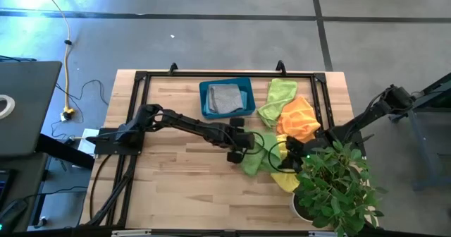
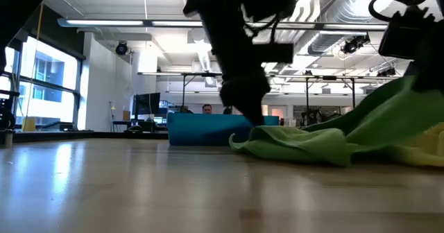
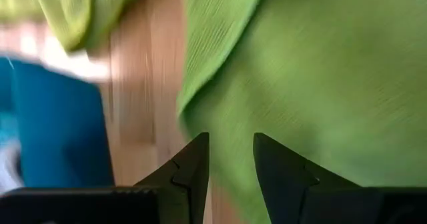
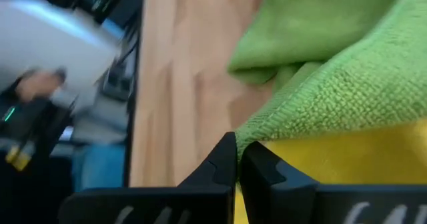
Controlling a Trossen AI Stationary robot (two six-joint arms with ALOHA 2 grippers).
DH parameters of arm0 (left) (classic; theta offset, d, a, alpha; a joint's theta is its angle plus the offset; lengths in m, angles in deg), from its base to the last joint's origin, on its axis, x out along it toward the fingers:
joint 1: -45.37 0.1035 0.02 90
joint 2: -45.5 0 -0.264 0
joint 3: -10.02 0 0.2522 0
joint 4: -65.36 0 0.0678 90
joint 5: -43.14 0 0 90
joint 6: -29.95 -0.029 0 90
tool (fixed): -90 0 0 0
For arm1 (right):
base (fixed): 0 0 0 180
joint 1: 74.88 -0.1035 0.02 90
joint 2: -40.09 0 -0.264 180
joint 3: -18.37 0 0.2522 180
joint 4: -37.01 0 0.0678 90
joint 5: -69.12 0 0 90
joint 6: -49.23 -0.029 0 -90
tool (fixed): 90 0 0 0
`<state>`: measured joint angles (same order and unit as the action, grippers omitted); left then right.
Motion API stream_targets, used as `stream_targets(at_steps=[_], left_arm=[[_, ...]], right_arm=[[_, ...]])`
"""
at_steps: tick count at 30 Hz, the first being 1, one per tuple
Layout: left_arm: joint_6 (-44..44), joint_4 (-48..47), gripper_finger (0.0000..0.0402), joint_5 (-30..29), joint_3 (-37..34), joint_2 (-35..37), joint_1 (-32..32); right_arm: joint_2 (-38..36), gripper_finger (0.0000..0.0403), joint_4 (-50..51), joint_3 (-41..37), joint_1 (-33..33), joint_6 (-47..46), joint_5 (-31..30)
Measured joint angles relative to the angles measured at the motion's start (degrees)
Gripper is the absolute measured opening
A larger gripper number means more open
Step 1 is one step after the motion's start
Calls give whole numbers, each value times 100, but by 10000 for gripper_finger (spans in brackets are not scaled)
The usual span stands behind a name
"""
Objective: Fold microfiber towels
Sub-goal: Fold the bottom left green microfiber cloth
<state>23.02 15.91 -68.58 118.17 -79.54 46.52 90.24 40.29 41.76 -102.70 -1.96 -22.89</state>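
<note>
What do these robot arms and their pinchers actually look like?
Both are slim, jointed arms in matt black. Each ends in two dark, wedge-shaped fingers, as on the left gripper and right gripper. Black cables loop beside them, and a small green light glows near the right wrist.

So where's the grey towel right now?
In the high view the grey towel lies inside the teal bin at the table's far edge, left of the lime green towel and the orange towel.

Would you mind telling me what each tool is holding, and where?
Right tool pinches the green microfiber towel at its edge. Left tool, open, holds nothing.
</note>
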Motion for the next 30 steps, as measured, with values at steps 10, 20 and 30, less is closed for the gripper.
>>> stream_targets(at_steps=[10, 20, 30], left_arm=[[1290, -197, 106, 1251, -367, 0, 387], [1527, -176, 106, 2672, -369, 2, 367], [1826, -64, 103, 2976, -369, -22, 298]], right_arm=[[0, 0, 435, 0, 0, 870, 398], [2, 0, 1461, 0, 0, 926, 27], [4, 0, 1860, -2, 0, 924, -832]])
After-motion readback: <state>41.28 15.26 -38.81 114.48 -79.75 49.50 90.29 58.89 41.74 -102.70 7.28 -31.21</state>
